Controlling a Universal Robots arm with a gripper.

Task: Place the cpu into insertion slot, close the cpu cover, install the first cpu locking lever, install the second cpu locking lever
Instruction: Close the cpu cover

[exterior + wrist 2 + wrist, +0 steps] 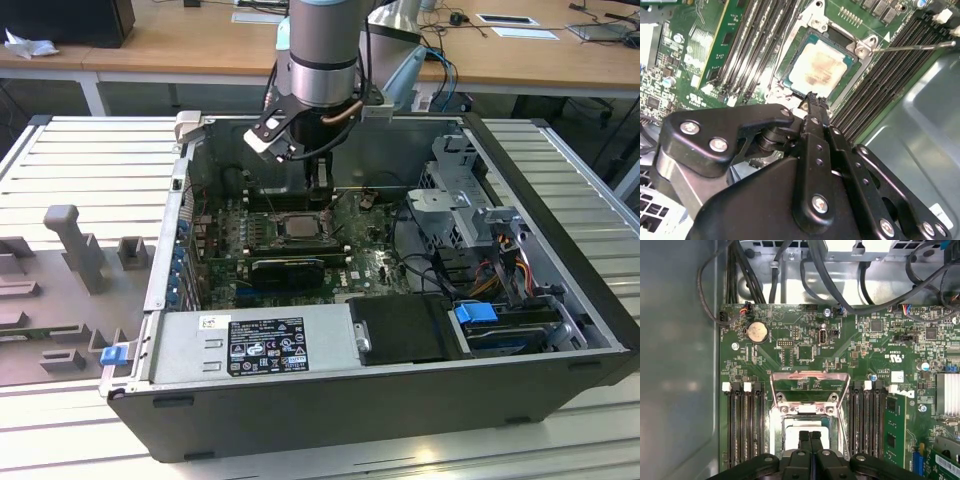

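At the exterior view's left, grey fixture blocks are sitting on the ribbed metal table, with wooden desks running behind. In the middle, the open computer case is lying on that table. Inside it, the gripper is hovering with its fingers pressed together, gripping nothing. It is just above the cpu, which is lying in the insertion slot. The cpu cover is standing open. Drive bays are sitting at the right.

Exterior view overlooks the whole case — both wrist views (close, looking down) share the insertion slot
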